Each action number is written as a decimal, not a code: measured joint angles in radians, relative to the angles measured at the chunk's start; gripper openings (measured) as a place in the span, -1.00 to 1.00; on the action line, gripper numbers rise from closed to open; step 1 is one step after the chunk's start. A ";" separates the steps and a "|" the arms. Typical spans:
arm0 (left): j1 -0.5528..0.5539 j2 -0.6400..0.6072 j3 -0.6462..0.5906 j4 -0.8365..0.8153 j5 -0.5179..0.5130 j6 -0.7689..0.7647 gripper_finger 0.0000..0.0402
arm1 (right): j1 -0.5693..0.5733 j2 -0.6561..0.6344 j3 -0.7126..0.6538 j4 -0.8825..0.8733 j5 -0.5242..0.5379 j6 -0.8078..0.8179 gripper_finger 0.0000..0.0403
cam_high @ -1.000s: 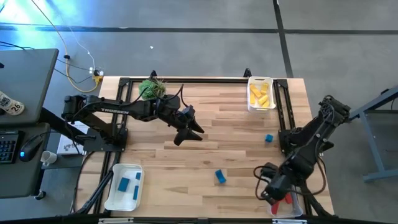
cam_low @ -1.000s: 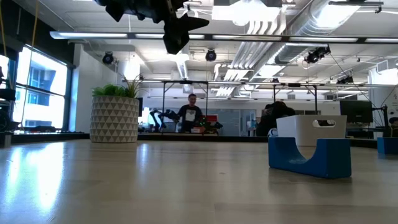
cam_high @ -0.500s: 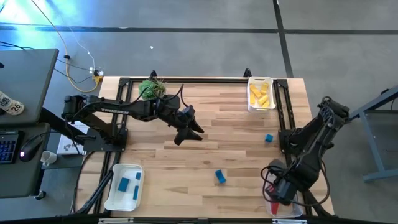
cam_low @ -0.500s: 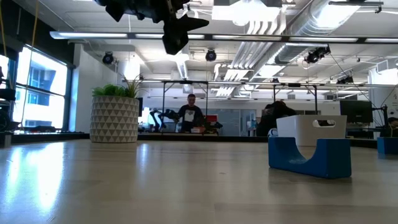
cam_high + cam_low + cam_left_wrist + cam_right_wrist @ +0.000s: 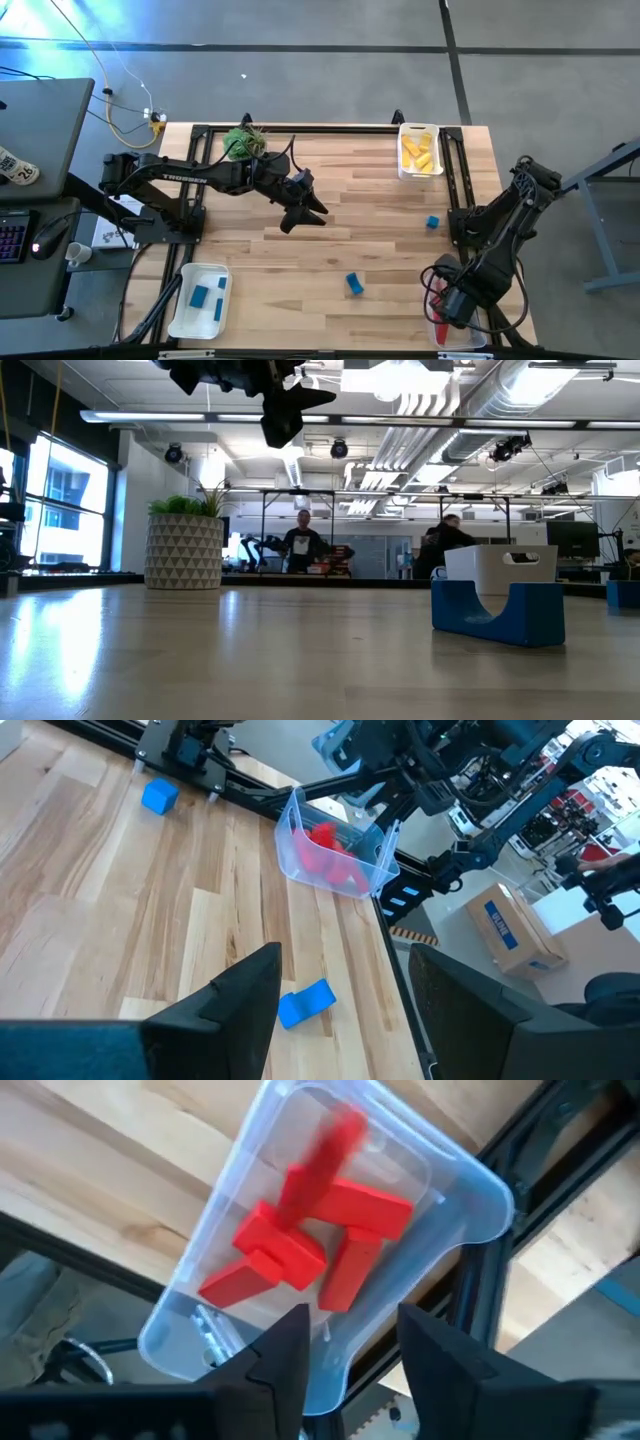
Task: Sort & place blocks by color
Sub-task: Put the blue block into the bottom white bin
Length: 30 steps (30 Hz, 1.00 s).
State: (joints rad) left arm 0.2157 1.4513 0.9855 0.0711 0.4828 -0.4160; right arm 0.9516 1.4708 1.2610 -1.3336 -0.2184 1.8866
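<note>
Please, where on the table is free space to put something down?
Bare wood lies between the potted plant and the yellow-block tray, and left of the blue arch block. Crowded: the red-block tray corner under the right gripper.

You've got a wooden table (image 5: 330,200) with a black frame around it. There's a little potted plant (image 5: 243,141) near the far left corner. Off the table's left side sits a grey desk (image 5: 45,110) with a mouse (image 5: 50,238); yellow cables (image 5: 135,120) lie on the floor. Behind the table, two people (image 5: 302,542) are in the room.
</note>
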 joint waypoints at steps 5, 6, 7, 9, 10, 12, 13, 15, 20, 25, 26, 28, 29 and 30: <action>0.000 0.000 0.000 0.000 0.000 0.000 0.04 | 0.000 0.000 0.000 -0.028 0.017 0.000 -0.24; 0.000 0.000 0.000 0.000 0.000 0.000 0.04 | 0.000 0.000 0.000 -0.037 0.027 0.002 -0.23; 0.000 0.000 0.000 0.000 0.000 0.000 0.04 | -0.002 0.000 0.000 -0.046 0.042 0.003 -0.22; 0.000 0.000 0.000 0.000 0.000 0.000 0.04 | -0.004 0.000 0.000 -0.051 0.085 0.029 -0.21; 0.000 0.000 0.000 0.000 0.000 0.000 0.04 | -0.005 0.000 0.000 -0.056 0.111 0.049 -0.20; 0.000 0.000 0.000 0.000 0.000 0.000 0.04 | -0.005 0.000 0.000 -0.063 0.169 0.091 -0.20; 0.000 0.000 0.000 0.000 0.000 0.000 0.04 | -0.005 0.000 0.000 -0.065 0.199 0.109 -0.20; 0.000 0.000 0.000 0.000 0.000 0.000 0.04 | -0.005 0.000 0.000 -0.065 0.262 0.142 -0.20; 0.000 0.000 0.000 0.000 -0.004 -0.003 0.04 | -0.021 0.000 0.000 -0.091 0.381 0.193 -0.20; 0.000 0.000 0.000 -0.013 -0.059 -0.004 0.04 | -0.076 0.000 0.000 -0.116 0.435 0.154 -0.20; 0.000 0.000 0.000 -0.026 -0.065 -0.003 0.04 | -0.088 0.000 0.000 -0.114 0.448 0.134 -0.20; 0.000 0.000 0.000 -0.064 -0.082 -0.004 0.04 | -0.117 0.000 0.000 -0.106 0.472 0.094 -0.20; 0.000 -0.006 0.000 -0.095 -0.089 -0.004 0.04 | -0.133 0.000 0.000 -0.098 0.481 0.072 -0.20; 0.000 -0.012 0.000 -0.130 -0.101 -0.004 0.04 | -0.149 0.000 0.000 -0.086 0.487 0.049 -0.20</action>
State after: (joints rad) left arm 0.2153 1.4395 0.9852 -0.0585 0.3821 -0.4197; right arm 0.8022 1.4708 1.2610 -1.4196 0.2691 1.9353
